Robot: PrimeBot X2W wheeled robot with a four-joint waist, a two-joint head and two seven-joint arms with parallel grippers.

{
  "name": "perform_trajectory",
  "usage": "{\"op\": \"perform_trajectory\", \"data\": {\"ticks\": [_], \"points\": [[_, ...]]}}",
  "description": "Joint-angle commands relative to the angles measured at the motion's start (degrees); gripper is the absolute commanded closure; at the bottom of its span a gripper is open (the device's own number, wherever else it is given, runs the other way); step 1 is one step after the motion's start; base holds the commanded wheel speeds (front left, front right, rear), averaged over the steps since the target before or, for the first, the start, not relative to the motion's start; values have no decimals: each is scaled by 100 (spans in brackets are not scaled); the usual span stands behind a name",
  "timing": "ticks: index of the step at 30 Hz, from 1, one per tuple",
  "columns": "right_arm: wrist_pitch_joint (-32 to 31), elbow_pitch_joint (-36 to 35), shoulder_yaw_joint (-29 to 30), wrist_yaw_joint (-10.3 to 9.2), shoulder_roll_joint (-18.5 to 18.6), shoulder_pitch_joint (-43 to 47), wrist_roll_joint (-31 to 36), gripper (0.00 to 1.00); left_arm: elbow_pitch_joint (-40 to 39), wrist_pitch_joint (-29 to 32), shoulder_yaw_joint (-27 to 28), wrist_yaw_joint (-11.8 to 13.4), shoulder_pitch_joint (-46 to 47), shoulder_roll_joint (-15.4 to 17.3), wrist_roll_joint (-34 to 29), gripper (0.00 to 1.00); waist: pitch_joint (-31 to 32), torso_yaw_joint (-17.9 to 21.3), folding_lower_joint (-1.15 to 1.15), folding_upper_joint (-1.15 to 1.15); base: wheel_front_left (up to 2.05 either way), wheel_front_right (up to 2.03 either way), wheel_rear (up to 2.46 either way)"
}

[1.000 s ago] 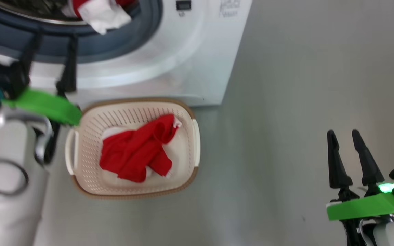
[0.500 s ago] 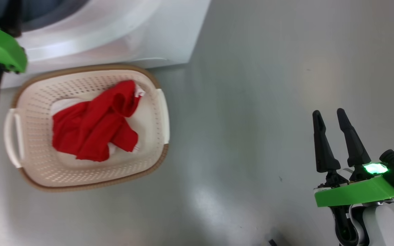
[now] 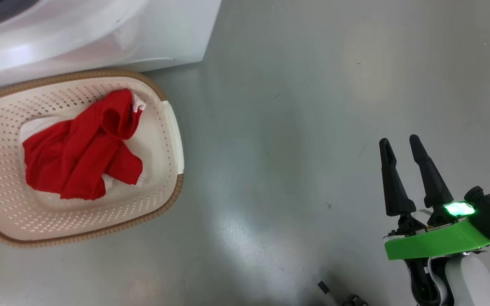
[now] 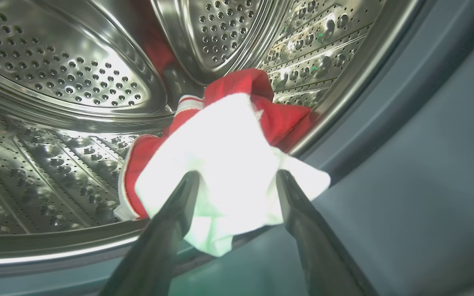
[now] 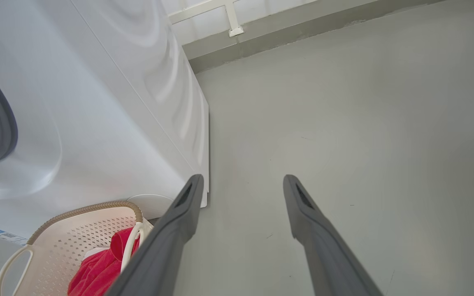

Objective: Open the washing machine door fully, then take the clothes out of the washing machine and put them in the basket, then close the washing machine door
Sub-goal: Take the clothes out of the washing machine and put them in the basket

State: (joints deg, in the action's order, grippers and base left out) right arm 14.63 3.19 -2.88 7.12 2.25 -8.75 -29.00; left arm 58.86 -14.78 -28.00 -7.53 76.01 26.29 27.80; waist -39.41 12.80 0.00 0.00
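One red and white garment (image 4: 228,156) lies at the mouth of the steel drum (image 4: 56,61). Its white panel is draped over the drum's lip onto the grey gasket (image 4: 405,164) of the washing machine (image 3: 143,34). Our left end effector (image 4: 238,176) points into the drum with its two dark fingers spread wide. The white panel sits between the fingertips, and we cannot tell whether either finger touches the cloth.

A second red garment (image 3: 79,157), crumpled with white showing at its edges, lies in the basket (image 3: 100,231). The basket stands on the grey floor (image 3: 292,127), just in front of the machine's white front, near its corner.

Well apart from the basket, on the other side of the head view, our right end effector (image 3: 399,140) hangs above the floor, fingers spread and empty. From the right wrist we see those two fingers apart, pointing past the machine's side, with the basket's corner at the lower left.
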Motion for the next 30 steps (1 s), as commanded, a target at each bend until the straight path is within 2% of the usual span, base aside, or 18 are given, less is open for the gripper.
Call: {"op": "perform_trajectory", "data": {"ticks": [1,5,6,9,11,12,14,19,30], "points": [[37,-144,-152,36,63,31,-68,0,-20,-22,74,4,86,289,-36,0,13,15,0,0,0,0,0],[37,-165,-163,36,63,54,-52,0,95,-22,53,4,73,281,-44,2,49,39,0,0,0,0,0],[37,-173,-156,36,63,60,-48,0,103,-22,46,4,75,279,-51,24,52,40,0,0,0,0,0],[37,-192,-140,36,63,76,-37,0,96,-22,69,4,69,276,-74,72,71,32,0,0,0,0,0],[37,-199,-142,36,63,87,-32,0,80,-22,84,4,57,266,-84,80,84,23,0,0,0,0,0],[37,-209,-143,36,63,90,-27,0,70,-22,96,4,46,248,-96,97,93,9,0,0,0,0,0],[37,-220,-139,36,63,86,-24,0,36,-22,132,4,46,237,-116,100,98,-7,0,0,0,0,0],[37,-232,-89,36,63,46,-2,0,-200,-22,439,24,-28,179,-180,100,116,-85,0,0,0,0,0],[37,-194,160,36,63,39,142,0,-1440,-22,1916,51,-1042,-384,-368,100,479,-473,0,0,0,0,0]]}}
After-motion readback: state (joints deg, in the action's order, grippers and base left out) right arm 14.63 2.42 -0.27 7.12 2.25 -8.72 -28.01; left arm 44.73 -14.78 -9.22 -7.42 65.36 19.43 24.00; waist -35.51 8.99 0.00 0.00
